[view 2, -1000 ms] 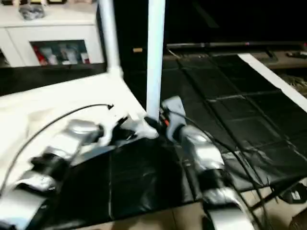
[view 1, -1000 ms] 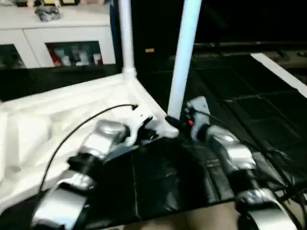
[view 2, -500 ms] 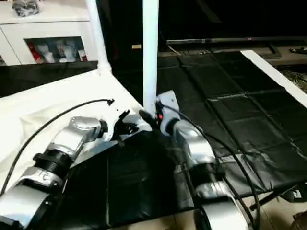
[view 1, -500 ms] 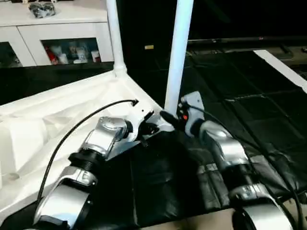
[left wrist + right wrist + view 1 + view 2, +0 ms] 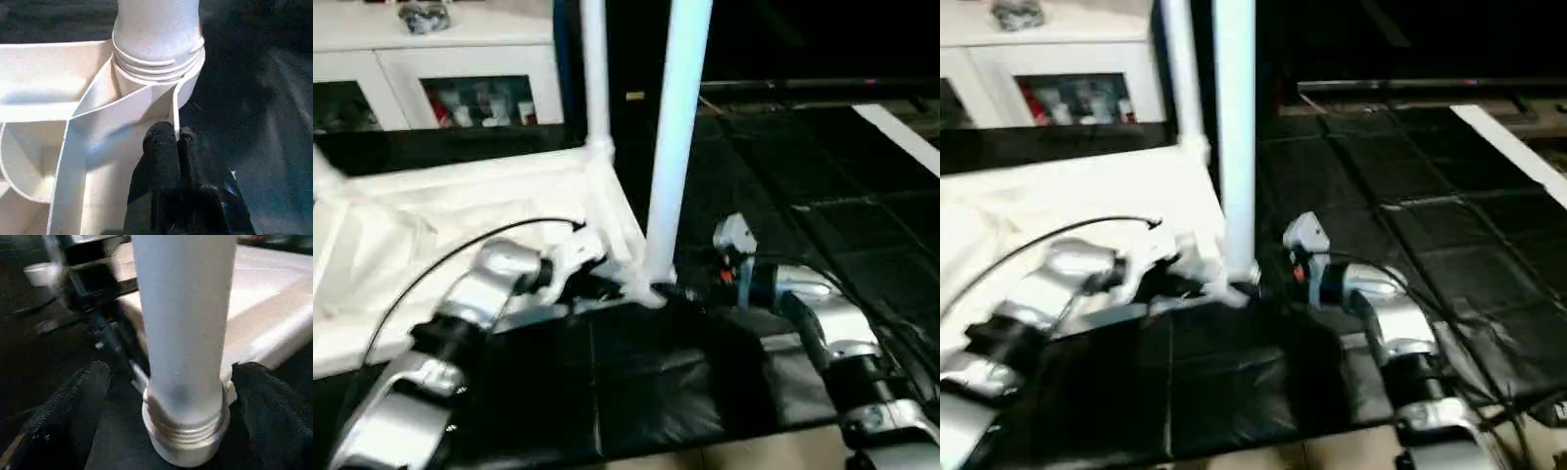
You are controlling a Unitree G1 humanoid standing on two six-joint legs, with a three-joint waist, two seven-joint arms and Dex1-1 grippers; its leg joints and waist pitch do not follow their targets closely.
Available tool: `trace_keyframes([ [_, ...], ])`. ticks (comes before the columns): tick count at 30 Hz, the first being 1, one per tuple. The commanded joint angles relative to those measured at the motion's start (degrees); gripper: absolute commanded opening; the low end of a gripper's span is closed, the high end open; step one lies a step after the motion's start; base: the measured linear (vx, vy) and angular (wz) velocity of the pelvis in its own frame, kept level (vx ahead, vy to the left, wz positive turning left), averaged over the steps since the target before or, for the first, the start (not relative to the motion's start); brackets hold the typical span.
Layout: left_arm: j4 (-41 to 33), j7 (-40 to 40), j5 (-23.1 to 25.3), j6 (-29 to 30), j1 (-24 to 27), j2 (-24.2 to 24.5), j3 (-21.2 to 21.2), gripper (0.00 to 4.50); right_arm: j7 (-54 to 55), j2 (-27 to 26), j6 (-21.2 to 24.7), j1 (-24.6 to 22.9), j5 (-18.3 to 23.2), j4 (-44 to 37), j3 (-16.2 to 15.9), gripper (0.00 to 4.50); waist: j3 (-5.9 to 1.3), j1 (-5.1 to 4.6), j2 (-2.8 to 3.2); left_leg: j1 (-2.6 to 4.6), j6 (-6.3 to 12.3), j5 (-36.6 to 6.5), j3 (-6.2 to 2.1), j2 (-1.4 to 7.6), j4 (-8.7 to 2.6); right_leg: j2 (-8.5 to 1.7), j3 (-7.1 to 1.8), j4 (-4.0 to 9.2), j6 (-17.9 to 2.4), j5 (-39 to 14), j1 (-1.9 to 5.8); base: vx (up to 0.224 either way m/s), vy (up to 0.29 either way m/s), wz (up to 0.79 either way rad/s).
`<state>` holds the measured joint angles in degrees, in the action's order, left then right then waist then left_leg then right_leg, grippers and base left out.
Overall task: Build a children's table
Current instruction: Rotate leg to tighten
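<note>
The white table top (image 5: 431, 215) lies upside down, ribbed underside up. One white leg (image 5: 674, 147) stands in the near corner socket (image 5: 156, 73), and another leg (image 5: 595, 78) stands at the far corner. A third leg's base (image 5: 325, 178) shows at the left edge. My left gripper (image 5: 176, 139) is shut on the thin rim wall right beside the near socket. My right gripper (image 5: 171, 401) is open around the near leg's base. One finger (image 5: 73, 401) sits clear of the leg and the other finger (image 5: 269, 406) is close beside it.
A white glass-door cabinet (image 5: 460, 69) stands behind the table top. Black mats (image 5: 803, 176) cover the ground to the right, with a white strip (image 5: 901, 127) at the far right. A black cable (image 5: 450, 259) loops over my left forearm.
The head camera has shifted. My right forearm has swung outward and now reaches the leg's base from the right. My left gripper has stayed on the rim.
</note>
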<state>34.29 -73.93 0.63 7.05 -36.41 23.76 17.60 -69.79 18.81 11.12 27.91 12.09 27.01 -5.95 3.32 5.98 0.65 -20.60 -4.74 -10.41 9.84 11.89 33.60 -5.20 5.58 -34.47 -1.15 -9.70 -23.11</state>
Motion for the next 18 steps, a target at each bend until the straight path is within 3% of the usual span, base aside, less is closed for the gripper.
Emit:
trace_keyframes([
  [1,-2.7,-4.8,-0.5,-2.0,-0.1,0.3,2.2,0.0,-4.3,1.3,0.4,0.9,1.5,-1.6,-1.0,4.37,-4.29,0.06,0.38,0.64,3.02,-12.1,0.06,1.68,-3.78,-3.14,-2.89,3.44,-14.6,-9.3,3.32,0.0,0.0,0.0],
  [5,-3.4,-8.7,-0.5,-3.8,0.3,1.8,3.4,0.0,-10.3,3.0,-0.2,1.4,1.6,-1.5,-3.2,4.37,-4.07,0.49,0.15,0.62,2.46,-13.3,0.11,1.66,-3.91,-3.31,-2.99,3.78,-13.6,-13.0,3.19,0.0,0.0,0.0],
  [10,-4.1,-12.0,-1.0,-5.5,0.4,2.3,4.7,0.0,-13.4,3.1,-0.6,2.1,0.7,0.1,-5.5,4.37,-4.15,0.71,-0.02,0.43,2.39,-11.8,0.08,1.64,-3.87,-3.41,-3.01,3.71,-13.0,-13.5,3.22,0.0,0.0,0.0],
  [15,-5.2,-13.1,-1.2,-5.6,0.8,2.2,5.4,0.0,-14.1,2.6,-0.9,2.6,0.9,0.9,-6.1,3.67,-4.23,1.03,-0.13,0.52,2.28,-11.2,0.1,1.72,-3.84,-3.37,-3.05,3.6,-13.0,-13.1,3.1,0.0,0.0,0.0],
  [18,-5.5,-13.8,-1.2,-5.9,0.9,2.4,5.7,0.0,-14.0,2.3,-1.3,3.0,0.9,1.8,-6.2,3.61,-4.28,1.27,-0.08,0.48,2.32,-10.7,0.12,1.7,-3.77,-3.37,-3.03,3.5,-13.0,-12.6,3.09,0.0,0.0,0.0],
])
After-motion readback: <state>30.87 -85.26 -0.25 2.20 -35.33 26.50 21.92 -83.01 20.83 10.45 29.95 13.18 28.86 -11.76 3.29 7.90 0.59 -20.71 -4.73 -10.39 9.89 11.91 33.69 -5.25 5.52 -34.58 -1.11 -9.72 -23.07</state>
